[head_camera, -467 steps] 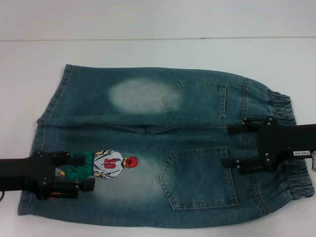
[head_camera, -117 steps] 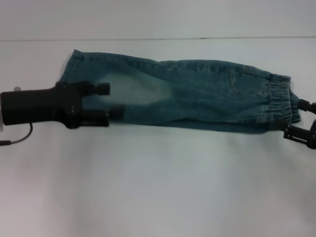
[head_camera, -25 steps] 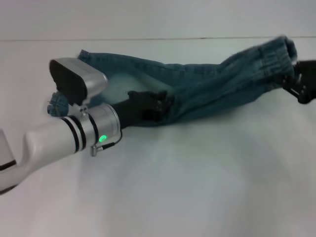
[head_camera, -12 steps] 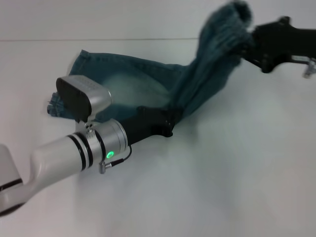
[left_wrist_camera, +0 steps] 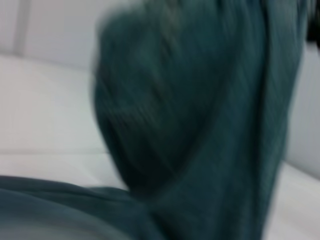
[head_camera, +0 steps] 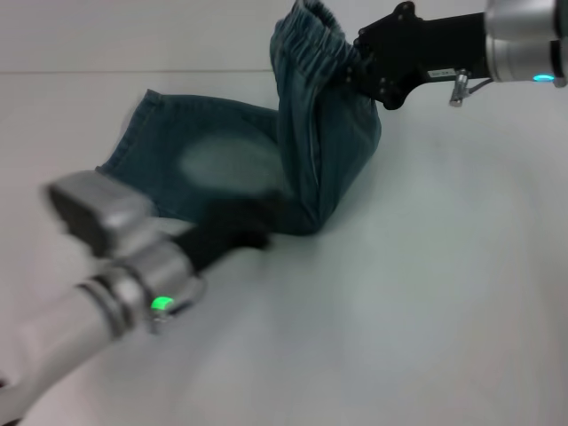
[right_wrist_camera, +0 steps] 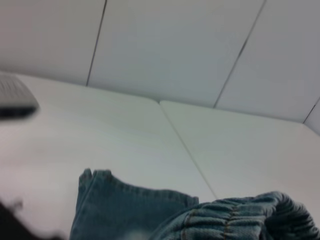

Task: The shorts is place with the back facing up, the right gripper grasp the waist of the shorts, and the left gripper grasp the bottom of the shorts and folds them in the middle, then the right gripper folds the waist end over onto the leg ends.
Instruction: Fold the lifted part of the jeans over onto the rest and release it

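Two hands in play: right hand [head_camera: 355,60] pinches the waist end [head_camera: 306,35] of the shorts [head_camera: 266,151] high above the counter [head_camera: 426,293]; left hand [head_camera: 244,226] on the fold, grip state unreadable.

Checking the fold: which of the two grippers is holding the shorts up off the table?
The right gripper, the labelled one, holds the waist end raised; the left gripper sits low at the shorts on the table.
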